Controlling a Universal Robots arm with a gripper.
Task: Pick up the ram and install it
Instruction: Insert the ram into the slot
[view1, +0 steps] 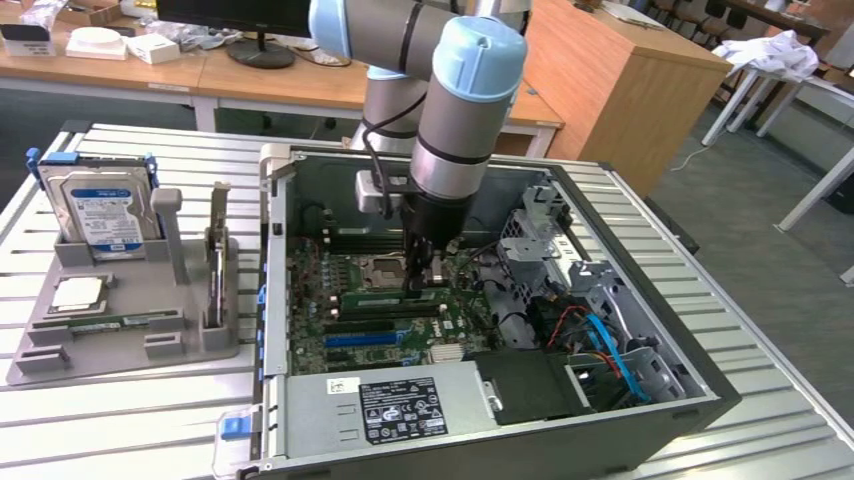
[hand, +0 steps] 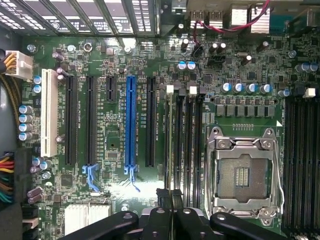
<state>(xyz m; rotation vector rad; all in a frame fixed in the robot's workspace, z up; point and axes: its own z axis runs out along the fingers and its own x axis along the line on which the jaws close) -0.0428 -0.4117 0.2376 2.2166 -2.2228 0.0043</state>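
My gripper (view1: 424, 285) reaches down into the open computer case (view1: 694, 385), just above the motherboard (view1: 334, 330). It is shut on the ram (view1: 380, 298), a narrow green stick held level over the black memory slots (view1: 374, 318) beside the processor socket (view1: 387, 268). In the wrist view the black fingertips (hand: 165, 196) pinch the ram (hand: 170, 150) edge-on, lined up along the slot nearest the blue connector, by a white latch (hand: 170, 90). Whether the stick touches the slot I cannot tell. A second green stick (view1: 127, 322) lies in the grey holder (view1: 200, 345).
The holder, at the exterior view's left of the case, also carries a silver hard drive (view1: 100, 210) and a square processor chip (view1: 78, 293). Inside the case are the power supply (view1: 387, 405), a drive cage (view1: 541, 235) and blue cables (view1: 607, 345). The empty socket (hand: 242, 175) lies beside the slots.
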